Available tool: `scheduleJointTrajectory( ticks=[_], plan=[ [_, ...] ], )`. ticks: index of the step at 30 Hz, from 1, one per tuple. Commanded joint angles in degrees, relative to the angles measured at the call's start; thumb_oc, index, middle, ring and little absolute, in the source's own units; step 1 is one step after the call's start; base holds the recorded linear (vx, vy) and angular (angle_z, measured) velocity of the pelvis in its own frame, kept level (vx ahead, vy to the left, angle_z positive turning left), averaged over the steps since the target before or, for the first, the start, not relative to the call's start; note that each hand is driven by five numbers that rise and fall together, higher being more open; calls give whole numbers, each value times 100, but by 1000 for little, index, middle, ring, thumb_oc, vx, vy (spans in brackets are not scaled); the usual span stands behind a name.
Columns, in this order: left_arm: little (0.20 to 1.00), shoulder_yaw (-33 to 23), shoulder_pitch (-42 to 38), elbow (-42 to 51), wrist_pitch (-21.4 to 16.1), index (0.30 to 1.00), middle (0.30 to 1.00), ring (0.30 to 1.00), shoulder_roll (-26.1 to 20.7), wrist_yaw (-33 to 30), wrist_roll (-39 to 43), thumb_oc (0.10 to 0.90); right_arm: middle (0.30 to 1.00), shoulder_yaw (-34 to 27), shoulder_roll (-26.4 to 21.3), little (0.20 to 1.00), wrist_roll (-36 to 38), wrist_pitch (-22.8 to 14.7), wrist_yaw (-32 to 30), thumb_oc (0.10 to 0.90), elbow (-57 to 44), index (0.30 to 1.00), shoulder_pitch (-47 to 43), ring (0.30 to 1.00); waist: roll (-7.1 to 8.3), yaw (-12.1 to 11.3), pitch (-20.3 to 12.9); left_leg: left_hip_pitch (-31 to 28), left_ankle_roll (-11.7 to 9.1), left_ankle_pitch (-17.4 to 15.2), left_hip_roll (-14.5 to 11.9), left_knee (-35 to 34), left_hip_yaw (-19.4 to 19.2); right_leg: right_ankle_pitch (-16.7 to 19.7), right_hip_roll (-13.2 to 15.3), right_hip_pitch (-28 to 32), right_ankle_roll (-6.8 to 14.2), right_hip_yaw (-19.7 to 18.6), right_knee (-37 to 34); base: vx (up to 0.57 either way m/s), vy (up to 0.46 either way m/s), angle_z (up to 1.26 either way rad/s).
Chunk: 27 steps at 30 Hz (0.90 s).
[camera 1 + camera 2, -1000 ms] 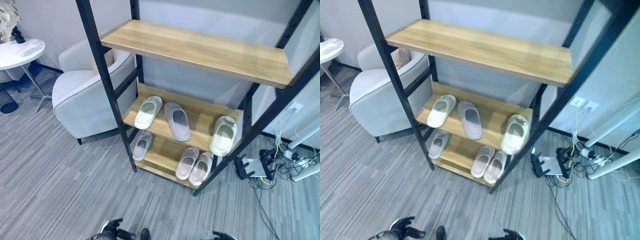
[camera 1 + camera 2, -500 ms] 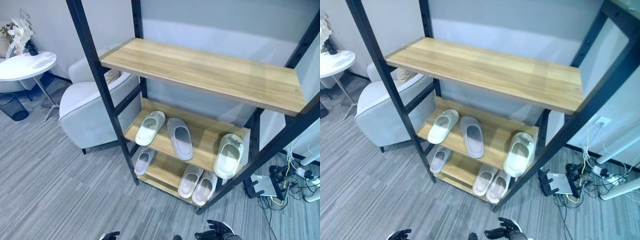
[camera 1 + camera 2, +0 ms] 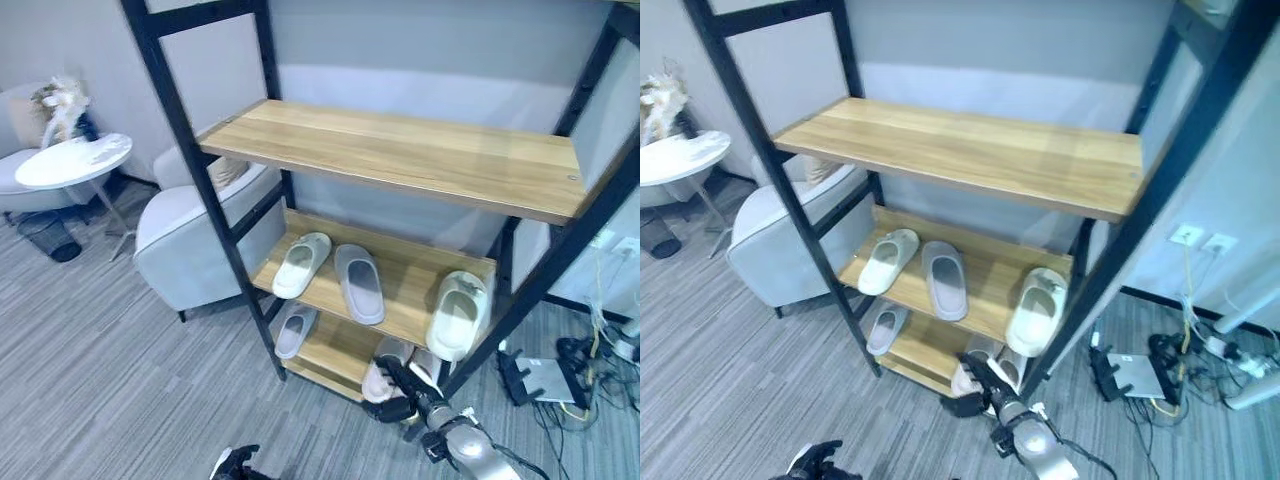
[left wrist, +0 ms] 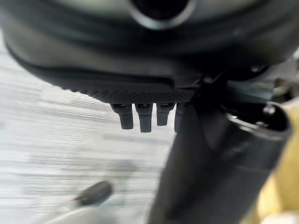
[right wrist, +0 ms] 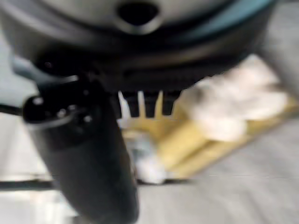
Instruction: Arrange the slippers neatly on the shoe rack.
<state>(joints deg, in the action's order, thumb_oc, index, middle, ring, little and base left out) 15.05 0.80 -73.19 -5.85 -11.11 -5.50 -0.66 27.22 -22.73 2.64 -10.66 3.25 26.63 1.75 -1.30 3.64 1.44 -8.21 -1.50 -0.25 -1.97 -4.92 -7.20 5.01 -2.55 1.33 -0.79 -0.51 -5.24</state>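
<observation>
The shoe rack (image 3: 400,150) has wooden shelves in a black frame. On its middle shelf lie a cream slipper (image 3: 302,264) and a grey slipper (image 3: 360,283). A second cream slipper (image 3: 457,314) overhangs that shelf's front right edge. The bottom shelf holds a single grey slipper (image 3: 294,330) and a pale pair (image 3: 380,358). My right hand (image 3: 408,390) is open, fingers straight, in front of that pair; I cannot tell whether it touches them. Its fingers (image 5: 140,105) point past the blurred pair (image 5: 233,112). My left hand (image 3: 235,465) hangs low over the floor, open and holding nothing.
A white armchair (image 3: 190,240) stands against the rack's left side, with a round white table (image 3: 75,160) beyond it. A box with tangled cables (image 3: 545,378) lies on the floor right of the rack. Grey carpet spreads in front.
The camera has shifted, so the whole rack sits differently in view. My right hand has come up from the lower edge to the pair on the bottom shelf. The slippers lie as before.
</observation>
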Motion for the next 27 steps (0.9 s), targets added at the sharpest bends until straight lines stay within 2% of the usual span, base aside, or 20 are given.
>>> scheduleJointTrajectory(
  ticks=[1, 5, 7, 8, 15, 21, 27],
  plan=[
    [900, -18, -587, -261, -226, 900, 900, 900, 96, -148, -206, 800, 900, 248, 82, 900, -229, -66, 236, 800, 359, 900, -281, 900, 212, -29, 58, 208, -19, -236, 223, 238, -129, -671, 432, 239, 697, -158, 340, -57, -20, -18],
    [900, 0, -571, -331, -203, 900, 900, 900, 120, -279, -408, 800, 900, 529, -185, 900, -559, -247, 279, 800, -839, 900, -613, 900, 187, -58, 42, 174, -23, -213, 199, 184, -187, -659, 423, 288, 702, -199, 280, -6, -13, -2],
    [900, -8, -551, -344, -204, 900, 900, 900, 134, -294, -444, 800, 900, 523, -248, 900, -651, -273, 273, 800, -1053, 900, -661, 900, 182, -60, 36, 161, -22, -211, 198, 166, -196, -657, 419, 291, 703, -209, 267, 14, -10, -6],
    [900, -39, -486, -403, -194, 900, 900, 900, 155, -307, -508, 800, 900, 478, -417, 900, -928, -360, 168, 800, -1495, 900, -797, 900, 172, -68, 6, 130, -25, -198, 187, 113, -216, -648, 413, 307, 713, -230, 237, 32, -11, -5],
    [900, -93, -347, -510, -187, 900, 900, 900, 210, -358, -712, 800, 900, 54, -978, 900, -1683, -528, -308, 800, -2676, 900, -1212, 900, 158, -113, -40, 77, -37, -180, 162, 39, -187, -670, 407, 373, 721, -213, 202, 31, -10, -5],
    [900, -22, -295, -492, -199, 900, 900, 900, 206, -409, -839, 800, 900, -83, -1196, 900, -2214, -566, -750, 800, -2918, 900, -1660, 900, 155, -193, -33, 87, -45, -167, 144, 13, -127, -679, 418, 395, 732, -153, 175, 30, -22, 5],
    [900, 158, -308, -419, -237, 900, 900, 900, 174, -476, -854, 800, 900, -12, -1272, 900, -2663, -376, -1237, 800, -2383, 900, -2507, 900, 140, -295, -8, 206, -52, -143, 164, -8, -35, -638, 464, 340, 770, -64, 97, 24, -25, 9]
  ],
)
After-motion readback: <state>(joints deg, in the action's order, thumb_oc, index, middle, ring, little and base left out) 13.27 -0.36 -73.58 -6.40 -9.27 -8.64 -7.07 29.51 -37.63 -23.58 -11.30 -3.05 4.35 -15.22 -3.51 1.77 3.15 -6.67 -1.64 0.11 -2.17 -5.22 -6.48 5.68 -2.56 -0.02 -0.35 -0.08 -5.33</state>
